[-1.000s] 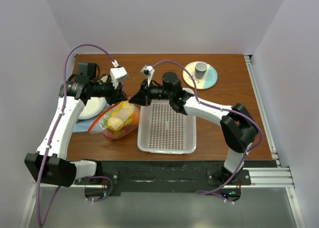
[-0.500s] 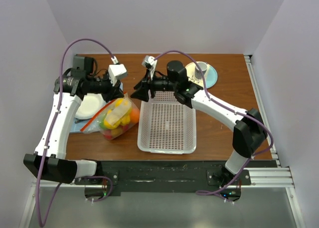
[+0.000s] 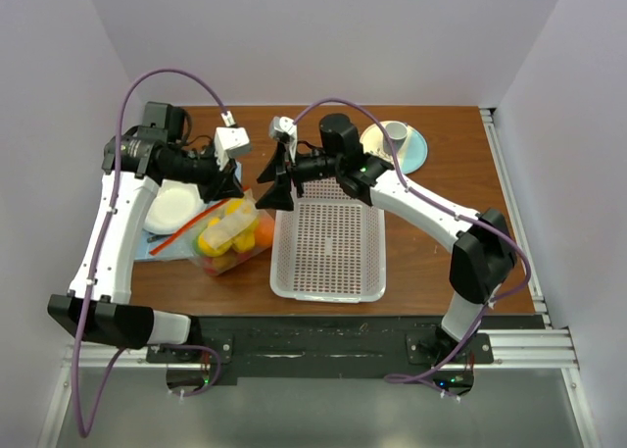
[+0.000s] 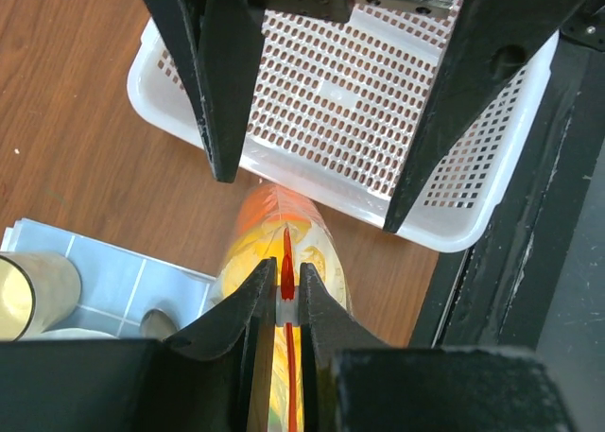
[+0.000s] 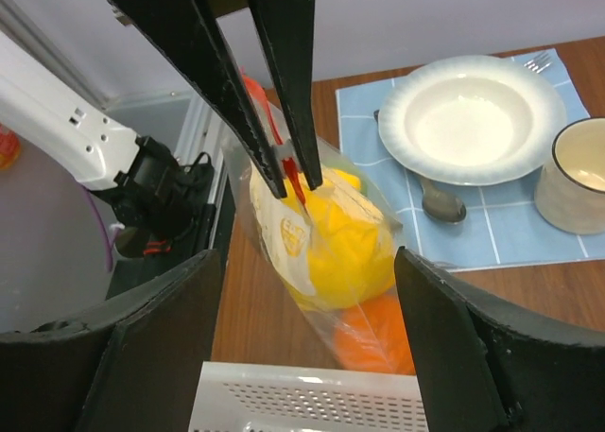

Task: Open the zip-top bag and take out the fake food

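Top external view: the tabletop (image 3: 411,272) carried the white basket (image 3: 328,252) at centre frame, with the zip-top bag (image 3: 235,257) just beside it, left of centre. The bag was partly raised. Its upper edge hung from the left pincer (image 3: 228,183), while its lower end appeared to rest on the tabletop. The fake food (image 5: 336,248), seen as yellow and orange pieces, lay wholly inside the plastic. The right pincer (image 3: 278,181) stood above the basket's upper-left corner, its jaws spread wide and holding nothing.

Left wrist view: the left pincer was clamped on the orange-red zip strip (image 4: 286,267), with both fingers pressed flat against it.

Change over the preceding second: the right pincer had been closed at the bag's mouth beside the left one. It then let go and rose a little, and the left arm raised the bag's edge a little.

Interpretation: only one side of the mouth remained held, so the pull-apart had probably ended or was being re-taken. Whether the seal had parted could not be told from these views. No food was out, so removal remained undone.
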`<state>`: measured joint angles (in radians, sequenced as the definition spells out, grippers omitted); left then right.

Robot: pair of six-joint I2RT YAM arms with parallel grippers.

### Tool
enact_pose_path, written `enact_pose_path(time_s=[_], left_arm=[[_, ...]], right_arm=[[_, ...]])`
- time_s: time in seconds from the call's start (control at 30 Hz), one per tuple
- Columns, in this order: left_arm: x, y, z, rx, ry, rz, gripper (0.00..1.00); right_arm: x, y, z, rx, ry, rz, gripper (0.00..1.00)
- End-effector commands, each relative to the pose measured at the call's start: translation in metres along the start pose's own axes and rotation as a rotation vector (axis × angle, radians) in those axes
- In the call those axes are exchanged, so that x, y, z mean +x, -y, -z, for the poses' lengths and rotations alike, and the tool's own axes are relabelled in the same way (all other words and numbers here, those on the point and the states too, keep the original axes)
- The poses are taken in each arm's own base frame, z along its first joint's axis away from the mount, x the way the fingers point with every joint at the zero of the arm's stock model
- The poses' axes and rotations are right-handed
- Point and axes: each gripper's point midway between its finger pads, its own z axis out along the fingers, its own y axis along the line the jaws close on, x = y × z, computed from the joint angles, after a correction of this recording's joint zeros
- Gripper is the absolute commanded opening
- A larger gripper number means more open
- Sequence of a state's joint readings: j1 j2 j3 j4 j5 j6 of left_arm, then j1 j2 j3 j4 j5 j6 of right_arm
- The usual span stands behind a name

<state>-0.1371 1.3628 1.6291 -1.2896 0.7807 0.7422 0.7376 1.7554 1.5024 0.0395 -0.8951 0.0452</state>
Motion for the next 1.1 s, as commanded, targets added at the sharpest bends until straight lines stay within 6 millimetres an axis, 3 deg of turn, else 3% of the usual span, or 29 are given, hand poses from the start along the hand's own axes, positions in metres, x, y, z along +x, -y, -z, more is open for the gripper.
enact_pose_path(time_s=[0.0, 0.23, 0.37, 0.6, 0.73, 0.97, 1.07], left_arm=[[-0.021, 0.021, 0.004, 0.054, 0.055, -0.051, 0.00], [-0.032, 0.039, 0.000, 0.108, 0.072, -0.059, 0.00], [-0.035, 0.042, -0.002, 0.115, 0.069, -0.058, 0.00], [-0.035, 0.041, -0.003, 0.114, 0.062, -0.055, 0.00], [-0.031, 0.039, -0.006, 0.114, 0.047, -0.048, 0.00], [-0.020, 0.032, -0.012, 0.097, 0.012, -0.043, 0.00], [-0.012, 0.027, -0.017, 0.081, -0.009, -0.042, 0.00]], right_arm=[[-0.006, -0.008, 0.005, -0.027, 0.003, 0.042, 0.79], [-0.008, 0.003, 0.003, 0.018, 0.026, 0.067, 0.77], [-0.008, -0.001, 0.000, -0.015, 0.044, 0.054, 0.75], [0.003, -0.004, -0.008, -0.084, 0.025, -0.011, 0.50], [0.002, -0.011, -0.013, -0.130, 0.043, -0.036, 0.47], [0.001, -0.021, -0.016, -0.198, 0.046, -0.057, 0.26], [-0.001, -0.019, -0.016, -0.184, 0.044, -0.058, 0.09]])
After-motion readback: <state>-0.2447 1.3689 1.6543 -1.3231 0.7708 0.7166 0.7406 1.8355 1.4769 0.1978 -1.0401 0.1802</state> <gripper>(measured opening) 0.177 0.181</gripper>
